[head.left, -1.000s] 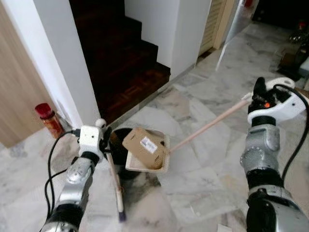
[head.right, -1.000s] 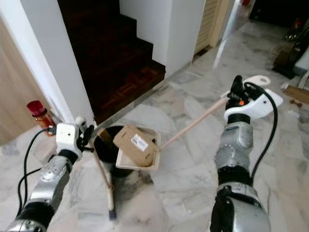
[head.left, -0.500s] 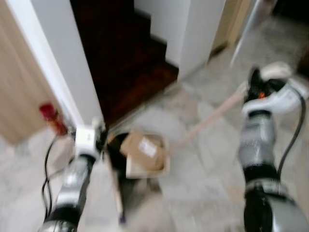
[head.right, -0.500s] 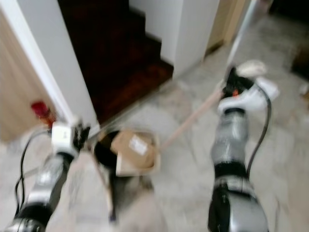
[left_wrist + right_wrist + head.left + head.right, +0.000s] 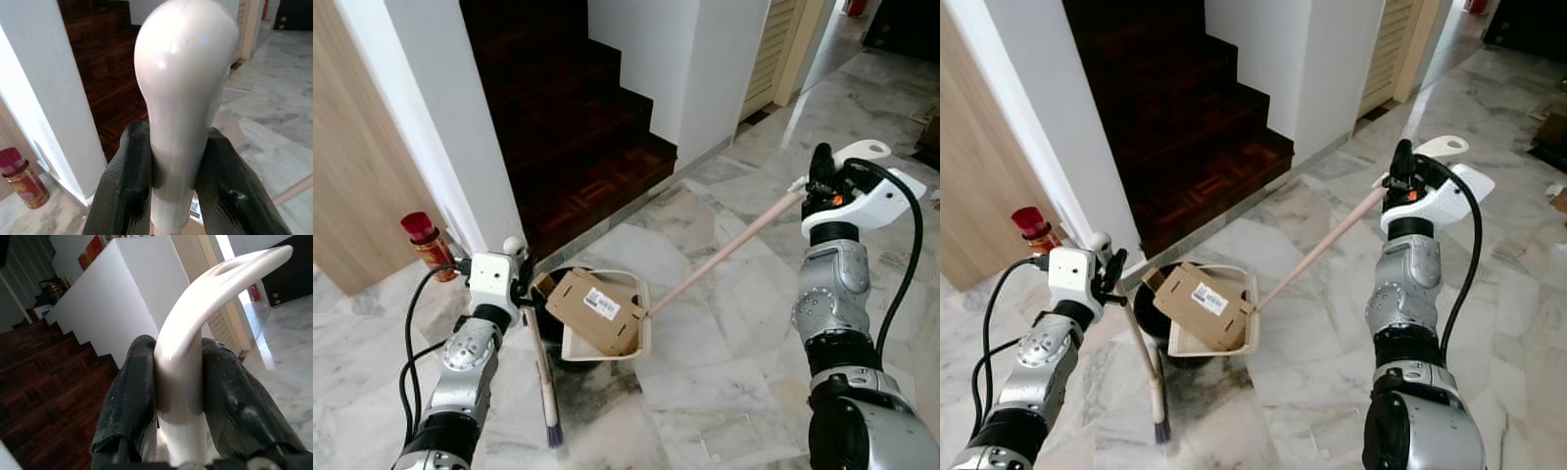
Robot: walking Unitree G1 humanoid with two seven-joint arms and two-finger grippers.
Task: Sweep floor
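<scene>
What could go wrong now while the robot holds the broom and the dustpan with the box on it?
The cardboard box lies tilted, overhanging the dustpan rim, so it may slide off if the right gripper tips the long handle. The broom, held by the left gripper, stands close to the pan and could knock it.

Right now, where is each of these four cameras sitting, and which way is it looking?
Left eye and right eye: on the head, looking forward and down at the dustpan holding a cardboard box over a black bin; both silver arms show.
Left wrist: on the left arm, looking along the left gripper clamping the broom handle.
Right wrist: on the right arm, looking along the right gripper clamping the dustpan handle.
Shared: all views show the dark staircase.
</scene>
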